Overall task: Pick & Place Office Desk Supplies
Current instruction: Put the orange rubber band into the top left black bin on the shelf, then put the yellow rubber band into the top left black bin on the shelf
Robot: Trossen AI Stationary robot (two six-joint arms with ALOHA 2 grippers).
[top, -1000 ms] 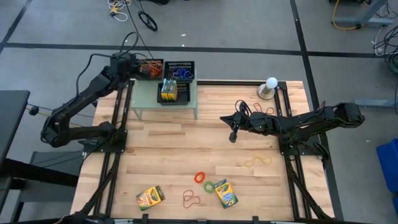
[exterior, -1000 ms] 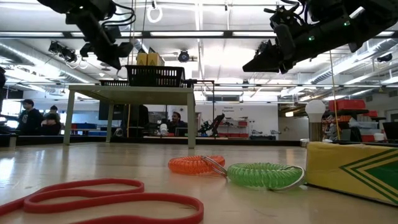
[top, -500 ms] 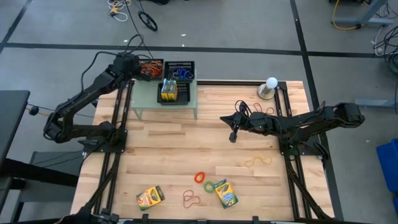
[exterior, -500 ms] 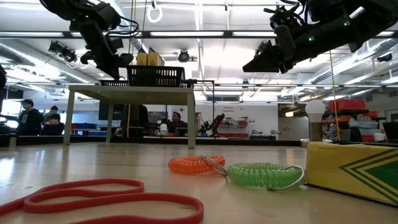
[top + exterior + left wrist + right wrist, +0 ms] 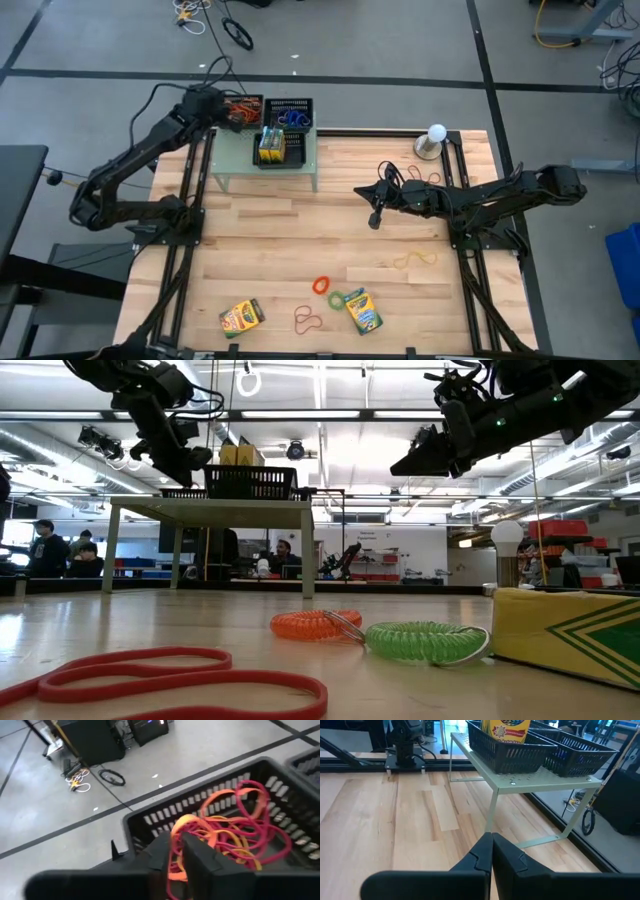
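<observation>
Over mesh tray (image 5: pixel 150 822), left end effector (image 5: pixel 181 851) grip unclear, bands (image 5: pixel 235 832) partly hidden; right end effector (image 5: pixel 492 851) clenched.

We see two dark, near-black arms, the left arm (image 5: pixel 130 165) and the right arm (image 5: pixel 490 196), each built of slender rounded links joined by bulkier joint housings and mounted on a black tubular frame at its side of the table. Thin black cables loop loosely above the left arm's wrist and curl beside the right arm's wrist, where small green indicator lights glow in the low view. In each wrist view we note two matte black, blocky fingers with angular, bevelled faces.
</observation>
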